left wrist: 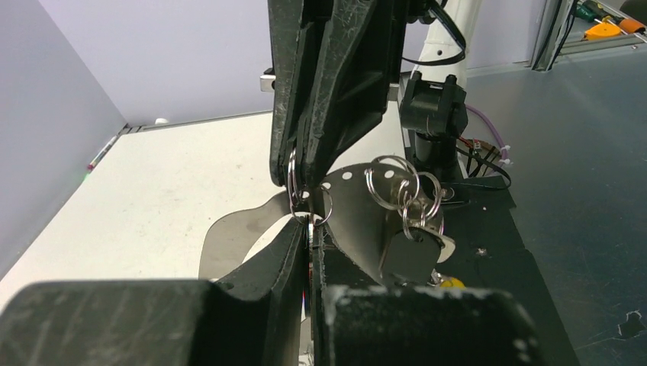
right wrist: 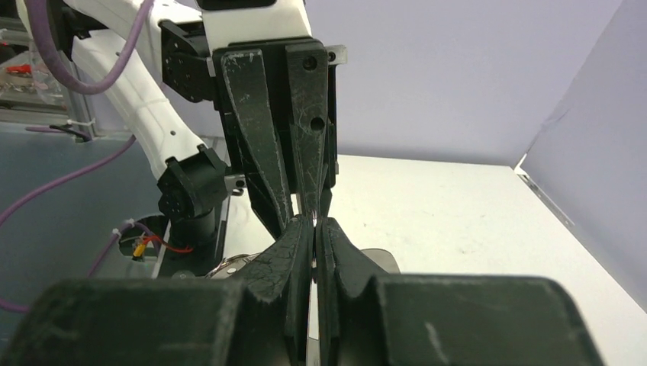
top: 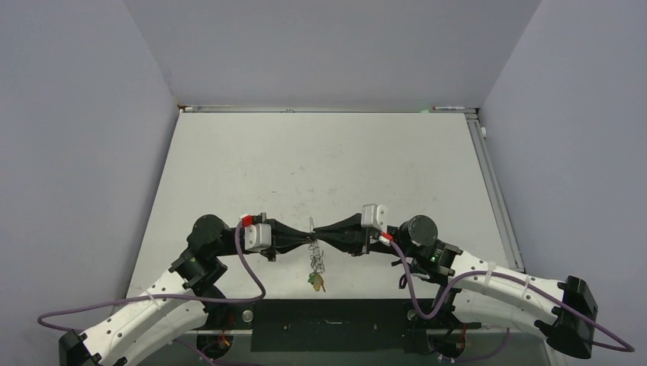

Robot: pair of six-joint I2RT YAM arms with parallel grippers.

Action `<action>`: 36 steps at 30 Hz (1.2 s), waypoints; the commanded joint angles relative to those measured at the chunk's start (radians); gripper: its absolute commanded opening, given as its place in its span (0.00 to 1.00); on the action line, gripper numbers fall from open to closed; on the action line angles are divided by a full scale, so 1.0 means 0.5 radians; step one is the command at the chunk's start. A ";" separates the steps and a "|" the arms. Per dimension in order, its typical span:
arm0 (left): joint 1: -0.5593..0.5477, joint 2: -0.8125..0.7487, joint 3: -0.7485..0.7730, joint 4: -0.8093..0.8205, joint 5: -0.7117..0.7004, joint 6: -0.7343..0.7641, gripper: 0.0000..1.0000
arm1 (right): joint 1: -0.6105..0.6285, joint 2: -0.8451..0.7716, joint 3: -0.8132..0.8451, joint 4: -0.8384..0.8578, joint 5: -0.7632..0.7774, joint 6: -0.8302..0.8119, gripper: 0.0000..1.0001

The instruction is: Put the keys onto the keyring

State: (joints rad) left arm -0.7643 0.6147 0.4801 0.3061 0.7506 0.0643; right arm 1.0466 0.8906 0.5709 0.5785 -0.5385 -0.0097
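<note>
The keyring [left wrist: 229,235] is a flat grey metal hoop held above the table between both grippers, its broad face to the left wrist camera. My left gripper [left wrist: 311,225] is shut on its rim. My right gripper [right wrist: 313,223] meets it tip to tip and is shut on the same thin metal edge. In the top view the left gripper [top: 306,238] and right gripper [top: 317,231] touch noses. The keys [top: 316,268] hang below them in a bunch on small rings [left wrist: 403,191]. A black-tagged key [left wrist: 410,255] and a yellow tag [left wrist: 451,282] show.
A black mat [top: 328,314] lies along the near table edge under the hanging keys. The white table [top: 320,160] stretches to grey walls at the back and sides. The right arm's base [left wrist: 433,114] stands behind the keys in the left wrist view.
</note>
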 commanded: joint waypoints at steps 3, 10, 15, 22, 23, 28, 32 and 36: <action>-0.002 -0.001 0.129 -0.042 -0.068 0.021 0.00 | 0.059 -0.094 0.060 -0.251 0.337 -0.118 0.23; -0.002 0.018 0.141 -0.066 -0.125 0.040 0.00 | 0.063 -0.180 0.016 -0.260 0.478 0.012 0.66; -0.002 0.037 0.147 -0.091 -0.186 0.046 0.00 | 0.079 -0.203 -0.052 -0.197 0.554 0.135 0.67; -0.001 0.051 0.166 -0.146 -0.352 0.069 0.00 | 0.204 -0.158 -0.040 -0.307 0.807 0.204 0.67; -0.002 0.048 0.166 -0.154 -0.374 0.077 0.00 | 0.241 -0.147 -0.033 -0.344 0.840 0.192 0.67; -0.002 0.024 0.149 -0.140 -0.331 0.102 0.00 | 0.343 -0.150 0.008 -0.538 0.802 -0.131 0.67; -0.002 0.006 0.140 -0.137 -0.281 0.127 0.00 | 0.343 -0.203 0.055 -0.702 0.680 -0.423 0.67; 0.000 -0.013 0.138 -0.144 -0.261 0.141 0.00 | 0.329 -0.183 0.101 -0.735 0.742 -0.479 0.52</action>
State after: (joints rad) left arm -0.7643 0.6300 0.4965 0.1829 0.6025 0.1169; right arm 1.2129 0.8093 0.5571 0.2226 -0.1699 -0.1608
